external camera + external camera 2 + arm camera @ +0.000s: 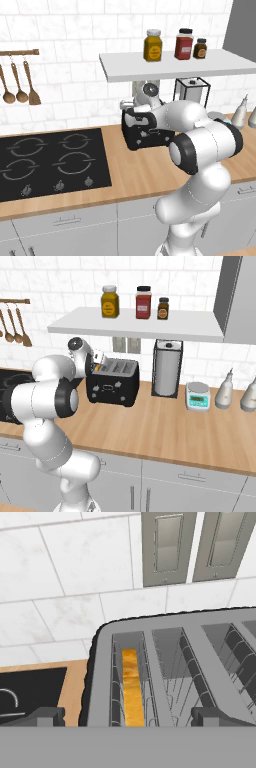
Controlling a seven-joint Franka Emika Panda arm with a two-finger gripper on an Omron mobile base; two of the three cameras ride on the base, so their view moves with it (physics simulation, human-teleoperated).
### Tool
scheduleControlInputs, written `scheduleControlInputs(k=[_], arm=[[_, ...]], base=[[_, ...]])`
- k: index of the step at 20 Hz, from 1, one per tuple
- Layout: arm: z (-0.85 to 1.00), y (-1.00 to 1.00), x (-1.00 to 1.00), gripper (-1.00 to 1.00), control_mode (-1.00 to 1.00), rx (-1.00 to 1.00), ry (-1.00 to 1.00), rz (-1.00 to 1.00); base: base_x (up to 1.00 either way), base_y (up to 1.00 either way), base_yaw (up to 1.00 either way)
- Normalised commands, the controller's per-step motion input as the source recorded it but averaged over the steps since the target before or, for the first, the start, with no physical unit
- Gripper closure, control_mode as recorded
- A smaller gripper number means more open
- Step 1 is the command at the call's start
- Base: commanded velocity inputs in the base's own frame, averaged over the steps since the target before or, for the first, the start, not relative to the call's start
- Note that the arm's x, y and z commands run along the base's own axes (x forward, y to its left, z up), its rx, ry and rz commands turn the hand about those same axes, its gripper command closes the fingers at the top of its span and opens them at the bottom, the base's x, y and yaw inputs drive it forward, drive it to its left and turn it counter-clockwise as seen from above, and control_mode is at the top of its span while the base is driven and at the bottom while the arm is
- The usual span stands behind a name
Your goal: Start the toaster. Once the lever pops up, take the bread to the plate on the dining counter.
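Observation:
The black toaster (115,387) with a silvery top stands on the wood worktop by the tiled wall, partly hidden behind my arm in the left base view (148,141). In the hand view the bread (130,687) sits upright, sunk in the toaster's (100,677) leftmost slot, only its golden crust edge showing. My gripper (127,717) hovers just above the toaster's left end (99,366), open, its fingertips (47,716) spread wide with nothing between them. The plate and the dining counter are out of view.
A black hob (50,162) lies left of the toaster. Overhead hangs a white shelf (135,326) with three jars. To the right stand a paper-towel holder (167,368), a small scale (198,396) and two bottles (225,388). Utensils (20,85) hang on the wall.

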Motion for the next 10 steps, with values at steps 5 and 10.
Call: scheduleControlInputs(k=[5,10], arm=[[0.00,0.00,0.00,-1.00,-1.00,0.00,0.00,0.00],[0.00,0.00,0.00,-1.00,-1.00,0.00,0.00,0.00]], base=[[0.00,0.00,0.00],[0.00,0.00,0.00]])
